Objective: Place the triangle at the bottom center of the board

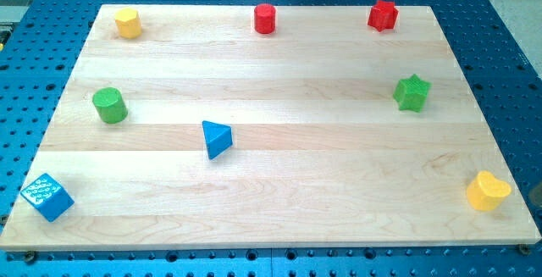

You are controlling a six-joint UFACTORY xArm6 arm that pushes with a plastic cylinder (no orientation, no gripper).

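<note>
A blue triangle (216, 138) lies on the wooden board (322, 167), left of the board's centre and in the upper part of its lower half. A bit of my rod's tip shows at the right edge of the view.
A blue cube (47, 197) sits at the bottom left corner. A green cylinder (109, 106) is at the left edge. A yellow block (128, 23), a red cylinder (265, 19) and a red block (383, 15) line the top. A green star (412, 92) is at the right, a yellow heart (488, 191) at the bottom right.
</note>
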